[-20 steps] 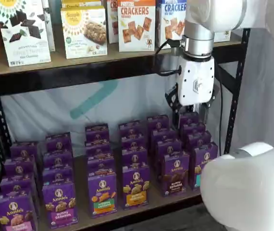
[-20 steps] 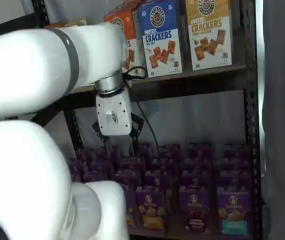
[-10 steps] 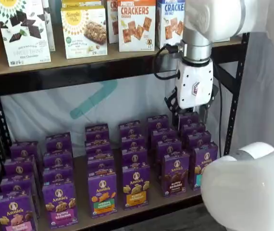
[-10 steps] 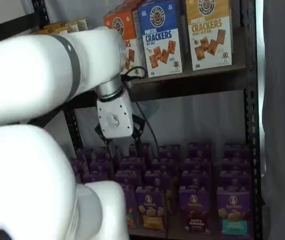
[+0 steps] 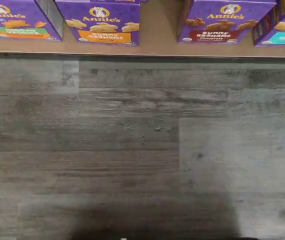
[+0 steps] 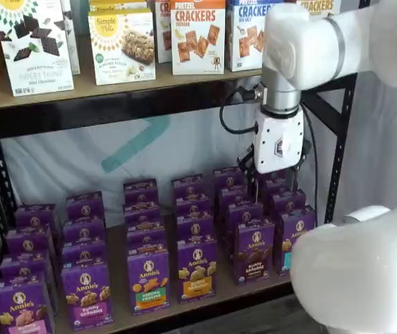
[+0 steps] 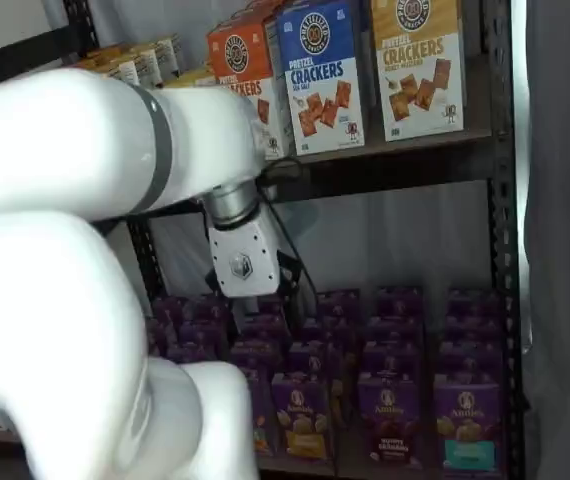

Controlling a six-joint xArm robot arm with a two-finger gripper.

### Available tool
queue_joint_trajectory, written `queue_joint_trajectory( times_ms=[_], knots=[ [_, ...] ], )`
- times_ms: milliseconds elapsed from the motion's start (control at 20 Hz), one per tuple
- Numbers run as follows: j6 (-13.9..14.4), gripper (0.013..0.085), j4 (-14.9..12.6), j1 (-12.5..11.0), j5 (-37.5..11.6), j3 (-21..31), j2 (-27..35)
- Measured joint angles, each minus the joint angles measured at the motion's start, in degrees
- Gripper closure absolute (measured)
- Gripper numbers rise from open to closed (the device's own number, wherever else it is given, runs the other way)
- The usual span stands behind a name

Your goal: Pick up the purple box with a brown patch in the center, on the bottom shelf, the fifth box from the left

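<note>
The upright purple carton with the dark brown centre patch (image 6: 254, 251) is standing at the front edge of the brown wooden bottom shelf (image 6: 216, 296), between an orange-centred purple carton (image 6: 197, 268) and a teal-labelled purple carton (image 6: 294, 236). In a shelf view my pincer (image 6: 276, 174) is hanging over the floor in front of the shelf; half a second ago it was sitting a little further right. Its black fingers are showing only partly against the cartons, so I am reading it as spread wide, holding nothing. More purple cartons are crowding close on both sides. In the wrist view the grey plank floor (image 5: 142, 150) is lying open in front of the shelf edge.
</note>
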Motion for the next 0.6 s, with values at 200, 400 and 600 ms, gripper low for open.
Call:
queue_joint_trajectory(
  times_ms=[200, 400, 600],
  knots=[
    [-0.4, 0.013, -0.1, -0.7, -5.1, 1.6, 3.5],
    [-0.9, 0.013, -0.1, -1.5, -10.4, 2.9, 7.8],
    [-1.7, 0.013, -0.2, -2.5, -16.2, 3.9, 12.3]
  ],
)
